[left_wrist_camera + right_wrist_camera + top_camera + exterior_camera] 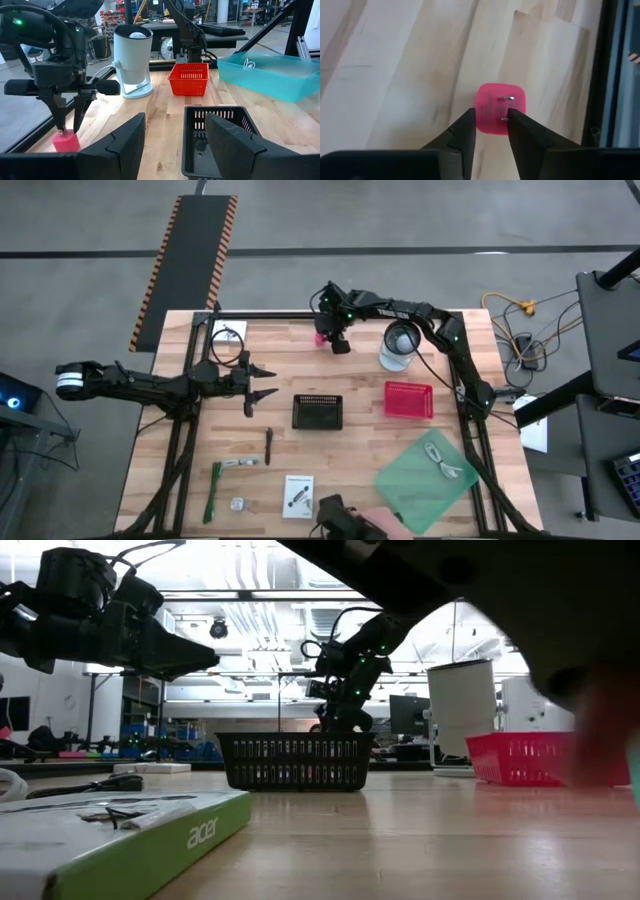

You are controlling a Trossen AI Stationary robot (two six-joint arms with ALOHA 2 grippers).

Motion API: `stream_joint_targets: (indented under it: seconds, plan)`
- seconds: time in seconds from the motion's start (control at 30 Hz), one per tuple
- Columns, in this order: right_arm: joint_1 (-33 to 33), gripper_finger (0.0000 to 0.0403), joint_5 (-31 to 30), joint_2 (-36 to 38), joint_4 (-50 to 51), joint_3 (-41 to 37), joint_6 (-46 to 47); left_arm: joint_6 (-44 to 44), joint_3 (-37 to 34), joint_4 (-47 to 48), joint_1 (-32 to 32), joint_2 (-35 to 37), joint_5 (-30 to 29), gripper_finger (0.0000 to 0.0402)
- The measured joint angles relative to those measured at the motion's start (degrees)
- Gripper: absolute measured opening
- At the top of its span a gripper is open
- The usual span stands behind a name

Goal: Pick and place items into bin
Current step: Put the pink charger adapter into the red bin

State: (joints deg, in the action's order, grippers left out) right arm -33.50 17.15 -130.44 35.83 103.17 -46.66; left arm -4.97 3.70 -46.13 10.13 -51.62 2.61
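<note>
Right now we saw the right tool point(490, 131) at the worktop's far edge, fingers narrowed around the pink cube point(499, 107), which sat on the wood; whether they actually pinched it, we could not tell. We saw the white cylinder point(400, 345) near that tool, and the red basket point(409, 399) just in front of it. The left tool point(262, 381) hovered partly open, holding nothing, left of the black bin point(318, 412). Nearer the front edge lay the dark stick point(269, 446), green strip tool point(214, 491) and a white card point(298, 495). The green tray point(420, 480) held a white cable point(445, 460).
</note>
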Motion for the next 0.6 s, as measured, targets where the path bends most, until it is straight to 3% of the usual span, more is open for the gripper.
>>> stream_joint_targets:
  seconds: [0.1,0.33,0.6]
  plan:
    - [0.26,0.0097,-0.82,0.05,1.27,0.50,1.93,0.00,-0.02,0.01,-0.01,0.00,0.00,0.0192]
    - [0.30,0.0149,-10.72,0.05,0.89,2.56,11.04,0.00,-0.04,0.00,0.00,0.00,0.00,0.0192]
    - [0.49,0.0197,-3.04,0.05,1.23,2.45,4.41,0.00,-0.04,0.02,-0.02,0.00,0.00,0.0192]
